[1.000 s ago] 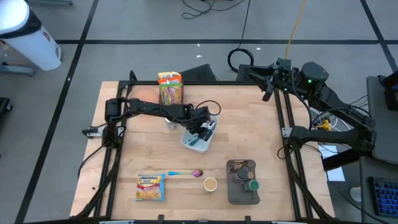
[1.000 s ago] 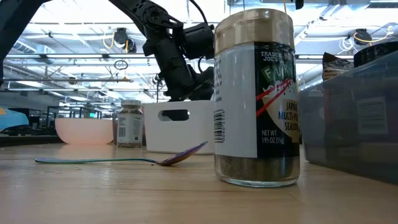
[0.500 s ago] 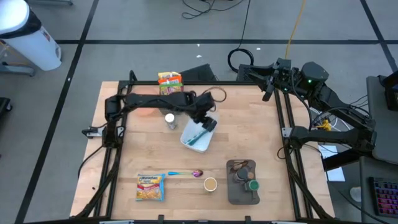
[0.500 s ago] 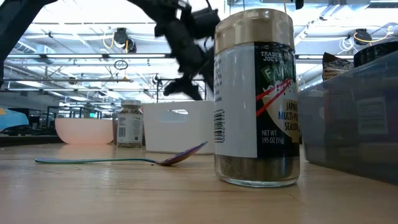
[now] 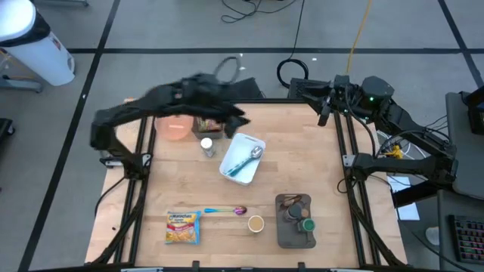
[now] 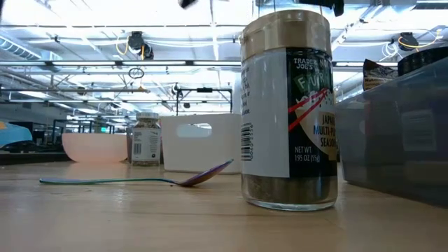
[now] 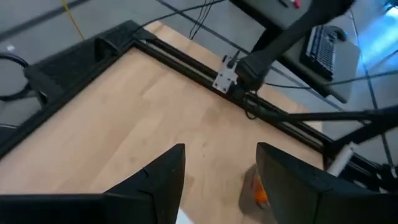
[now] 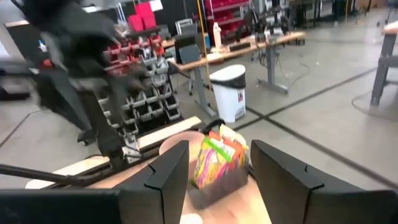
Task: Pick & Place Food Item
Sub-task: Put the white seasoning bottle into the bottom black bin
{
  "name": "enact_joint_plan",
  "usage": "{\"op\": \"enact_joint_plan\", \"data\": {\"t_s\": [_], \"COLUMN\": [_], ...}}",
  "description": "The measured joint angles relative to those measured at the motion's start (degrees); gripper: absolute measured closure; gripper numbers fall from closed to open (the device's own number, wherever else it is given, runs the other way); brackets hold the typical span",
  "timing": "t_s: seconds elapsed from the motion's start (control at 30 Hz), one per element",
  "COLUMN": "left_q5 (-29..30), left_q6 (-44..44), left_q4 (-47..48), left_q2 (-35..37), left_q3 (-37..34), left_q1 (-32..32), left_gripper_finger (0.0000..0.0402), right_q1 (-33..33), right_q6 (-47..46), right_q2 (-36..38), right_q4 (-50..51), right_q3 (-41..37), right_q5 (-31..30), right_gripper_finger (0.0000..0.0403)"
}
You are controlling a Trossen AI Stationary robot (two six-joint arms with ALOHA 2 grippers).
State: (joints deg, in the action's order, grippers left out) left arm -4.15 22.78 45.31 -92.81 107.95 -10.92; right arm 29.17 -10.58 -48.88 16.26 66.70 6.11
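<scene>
Fingers (image 7: pixel 166 180) of the left arm stand released and empty above the table (image 5: pixel 302 151); the right arm's likewise.

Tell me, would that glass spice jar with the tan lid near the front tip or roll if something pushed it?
The glass spice jar with the tan lid stands upright, tall for its base, so a high push would probably tip it. Once down, its round body would likely roll. It looks nearly full, so probably fairly heavy for its size.

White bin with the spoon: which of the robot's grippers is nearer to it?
Left. The left gripper hovers beside the white bin; the right gripper waits at the table's far right corner.
</scene>
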Motion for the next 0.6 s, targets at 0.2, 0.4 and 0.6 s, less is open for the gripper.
{"op": "enact_joint_plan", "data": {"t_s": [0.2,0.4,0.6], "left_q5": [8.42,20.10,24.73], "left_q6": [-0.17,5.85,11.55], "left_q4": [8.39,6.19,-9.50], "left_q2": [11.49,21.06,28.83], "left_q3": [-3.58,-16.06,-35.24], "left_q1": [6.44,14.93,21.24], "left_gripper_finger": [0.0195,0.0195,0.0195], "right_q1": [0.00,-0.02,-4.09], "right_q6": [-1.32,-6.53,-19.51], "right_q2": [-0.02,0.13,0.08], "right_q4": [4.37,4.37,-12.04], "right_q3": [0.00,-5.32,-18.72], "right_q5": [1.65,10.96,19.24], "right_gripper_finger": [0.0238,0.0238,0.0238]}}
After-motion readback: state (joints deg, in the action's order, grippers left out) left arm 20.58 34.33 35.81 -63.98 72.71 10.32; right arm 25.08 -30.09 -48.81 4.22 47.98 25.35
